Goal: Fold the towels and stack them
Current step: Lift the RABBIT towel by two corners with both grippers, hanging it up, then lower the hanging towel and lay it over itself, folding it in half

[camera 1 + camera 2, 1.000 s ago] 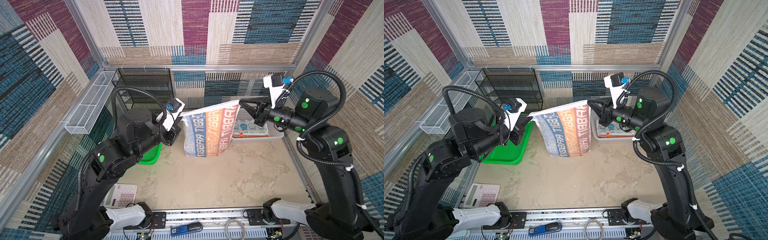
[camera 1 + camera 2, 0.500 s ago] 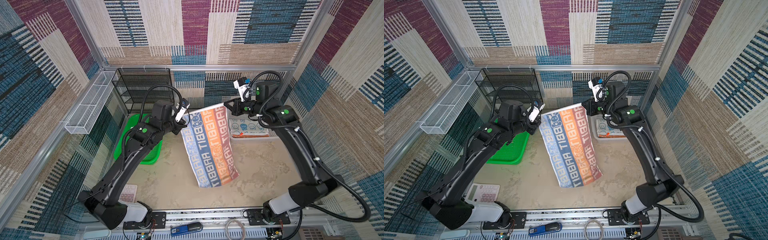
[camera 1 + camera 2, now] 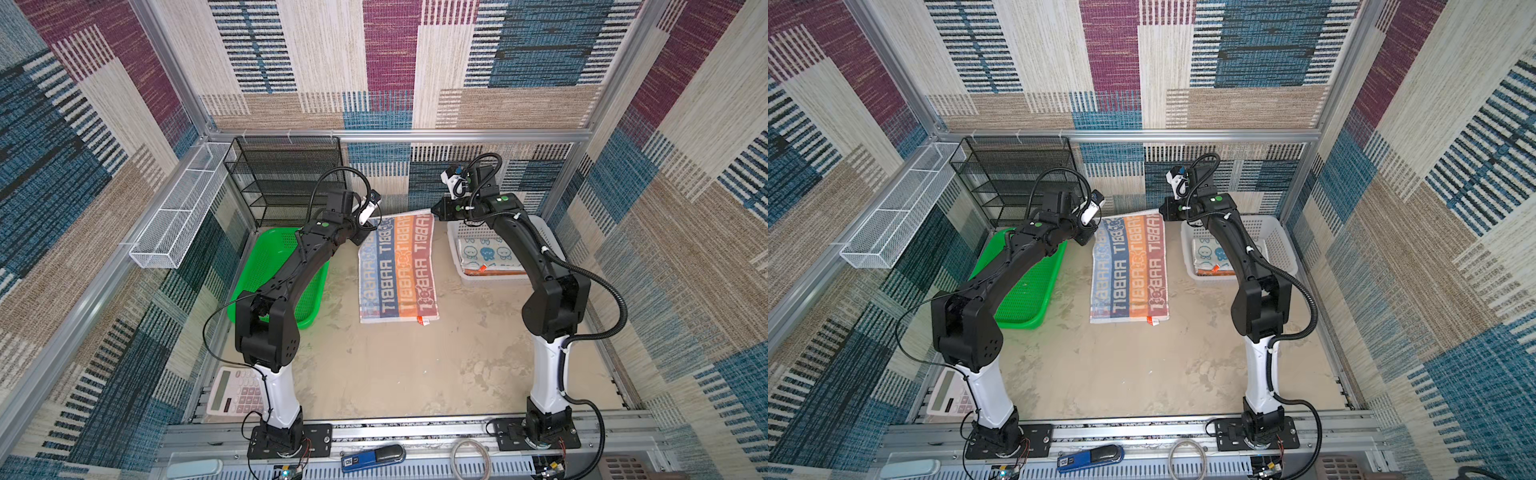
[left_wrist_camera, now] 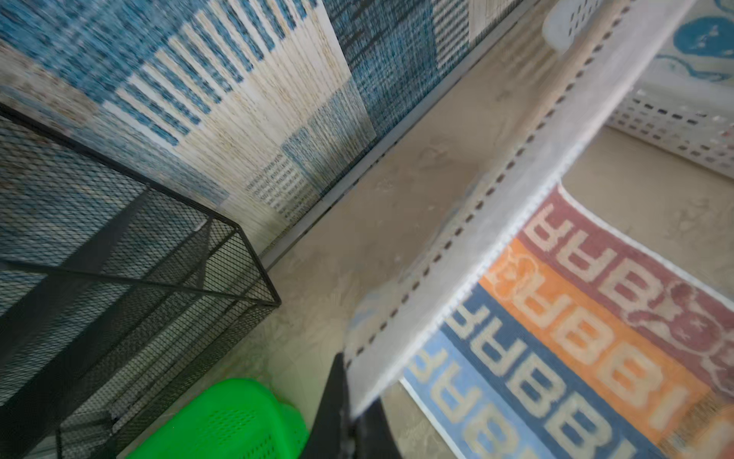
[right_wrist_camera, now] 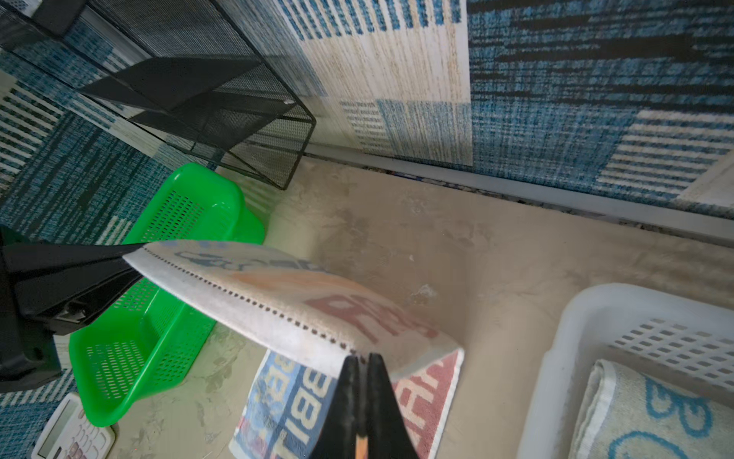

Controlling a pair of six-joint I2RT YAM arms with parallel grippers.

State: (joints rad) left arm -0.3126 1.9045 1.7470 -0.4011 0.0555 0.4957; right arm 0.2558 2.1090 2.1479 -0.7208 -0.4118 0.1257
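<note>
At the far hem, left fingers (image 4: 331, 413) and right fingers (image 5: 347, 397) each pinch a corner of the RABBIT towel (image 3: 397, 270), hem taut between them above the counter (image 3: 395, 374). Rest drapes down onto it, lying flat: blue, orange, red stripes, pale lettering.

Cannot make out the left gripper (image 4: 343, 397) cleanly in the left wrist view: blurred and cut by the lower edge, like the striped towel (image 4: 576, 337) running out of the picture. Get only the tips of the right gripper (image 5: 360, 359) in the right wrist view. In both top views, see just an edge of the orange towel (image 3: 494, 272) under the blue-printed towel (image 3: 486, 253), and lose part of the white basket (image 3: 454, 255) behind the right arm (image 3: 519, 237).
</note>
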